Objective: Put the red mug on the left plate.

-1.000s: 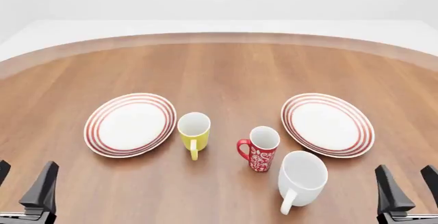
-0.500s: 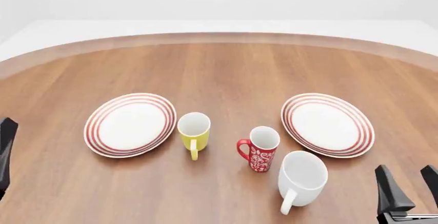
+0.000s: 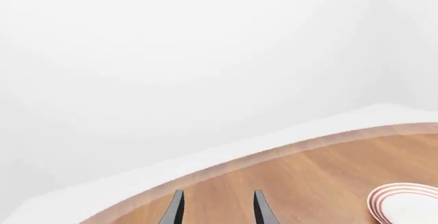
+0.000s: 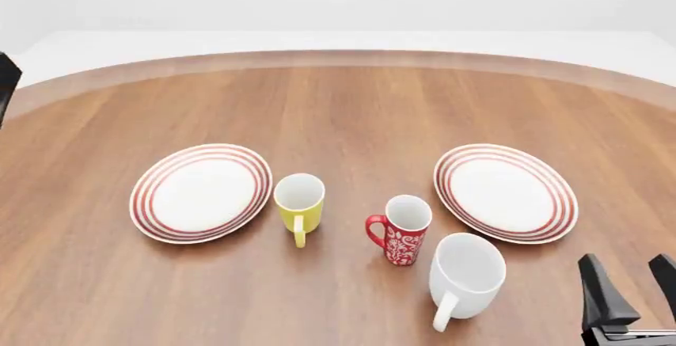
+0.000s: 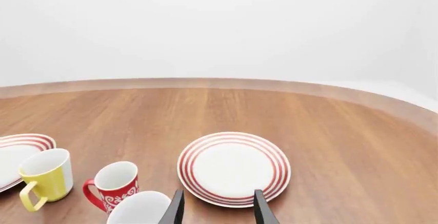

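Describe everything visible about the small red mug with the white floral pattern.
The small red mug with the white floral pattern stands upright on the brown wooden table, glossy like glazed ceramic, white inside and apparently empty. In the front view its red loop handle points left, toward the plain yellow mug. It sits between the two red-ringed plates, just beyond the larger plain white mug, which partly hides it in the right wrist view. Neither gripper touches it.
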`<state>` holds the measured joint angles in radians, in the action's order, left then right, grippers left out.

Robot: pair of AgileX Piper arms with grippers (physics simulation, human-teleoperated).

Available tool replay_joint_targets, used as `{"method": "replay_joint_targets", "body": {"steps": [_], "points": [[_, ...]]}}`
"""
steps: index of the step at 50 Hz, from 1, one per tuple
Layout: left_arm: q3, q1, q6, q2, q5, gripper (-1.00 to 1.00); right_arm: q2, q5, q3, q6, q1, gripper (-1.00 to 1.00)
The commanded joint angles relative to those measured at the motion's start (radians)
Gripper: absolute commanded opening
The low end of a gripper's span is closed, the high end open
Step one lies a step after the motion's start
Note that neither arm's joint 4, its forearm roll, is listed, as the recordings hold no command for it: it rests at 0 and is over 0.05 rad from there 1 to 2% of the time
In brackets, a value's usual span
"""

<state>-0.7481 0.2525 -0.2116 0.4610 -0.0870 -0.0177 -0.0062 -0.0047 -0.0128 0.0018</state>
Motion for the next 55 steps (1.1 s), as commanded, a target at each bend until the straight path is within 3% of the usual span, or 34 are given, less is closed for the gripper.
{"method": "replay_joint_targets", "body": {"steps": [1, 5, 16, 35, 40, 48, 55], "points": [[-0.13, 0.077, -0.072, 0.152, -0.014, 1.0, -0.001, -0.001, 0.0, 0.0, 0.0, 1.0], [-0.168, 0.094, -0.153, 0.231, 0.002, 1.0, -0.001, -0.001, 0.0, 0.0, 0.0, 1.0], [-0.289, 0.151, -0.177, 0.389, -0.022, 1.0, -0.001, -0.001, 0.0, 0.0, 0.0, 1.0], [-0.495, 0.238, -0.343, 0.598, -0.11, 1.0, -0.001, -0.001, 0.0, 0.0, 0.0, 1.0], [-0.548, 0.297, -0.314, 0.631, -0.151, 1.0, -0.001, -0.001, 0.0, 0.0, 0.0, 1.0], [-0.637, 0.311, -0.302, 0.696, -0.227, 1.0, -0.001, -0.001, 0.0, 0.0, 0.0, 1.0], [-0.635, 0.366, -0.344, 0.71, -0.261, 1.0, -0.001, -0.001, 0.0, 0.0, 0.0, 1.0]]}}
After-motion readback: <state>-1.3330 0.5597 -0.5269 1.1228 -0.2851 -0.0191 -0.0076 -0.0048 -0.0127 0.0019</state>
